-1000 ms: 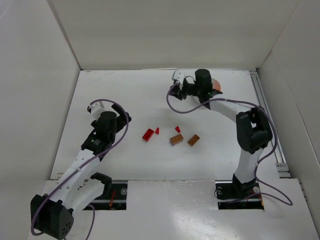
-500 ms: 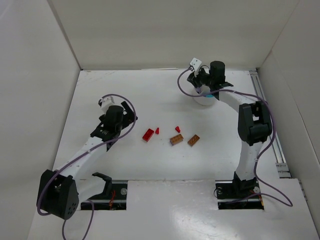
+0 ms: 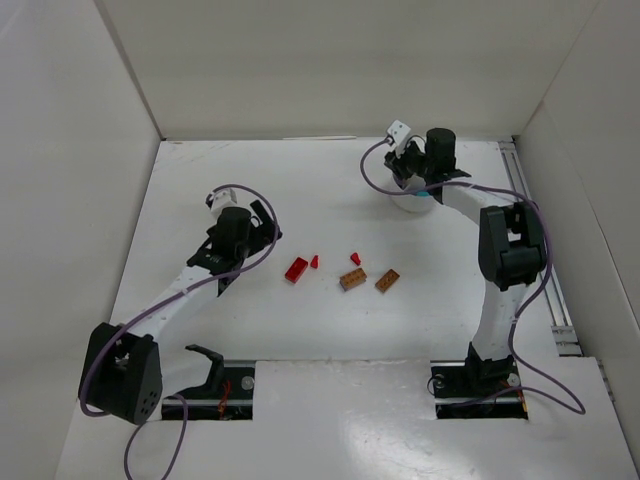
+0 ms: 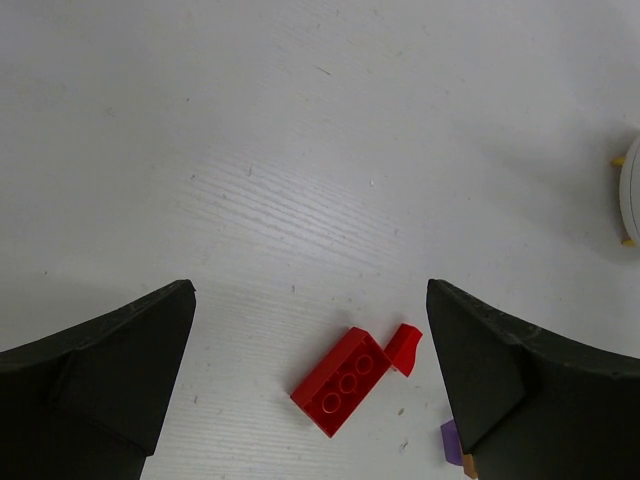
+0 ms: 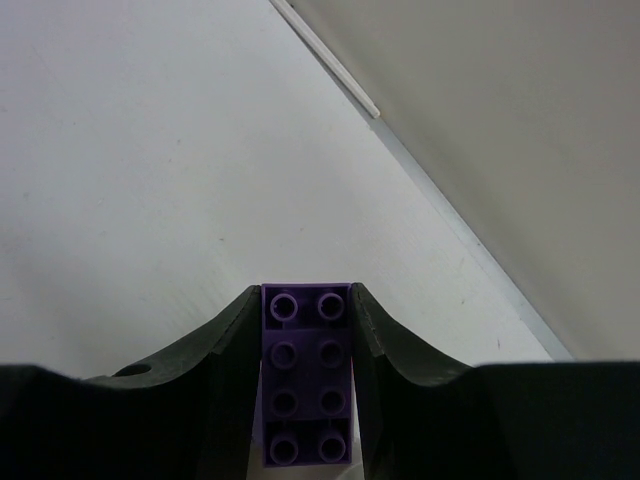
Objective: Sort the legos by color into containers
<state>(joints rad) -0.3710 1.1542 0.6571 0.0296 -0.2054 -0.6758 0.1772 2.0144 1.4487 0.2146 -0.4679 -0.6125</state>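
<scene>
Purple brick [image 5: 306, 375], pinched lengthwise in the right pincer [image 5: 306, 300], hangs as we see it over the white tub [image 3: 400, 203] at the far right of the bench [image 3: 250, 190], while the left pincer [image 4: 308, 300], spread wide, has the red brick [image 4: 340, 382] slantwise just ahead.

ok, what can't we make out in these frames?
- Top view: tub compartments, hidden under the right arm's wrist.
- Top view: most of the purple brick, covered by the right pincer; only the right wrist view shows it clearly.
- Left wrist view: tub cut off by right edge; purple piece half behind left pincer.
</scene>
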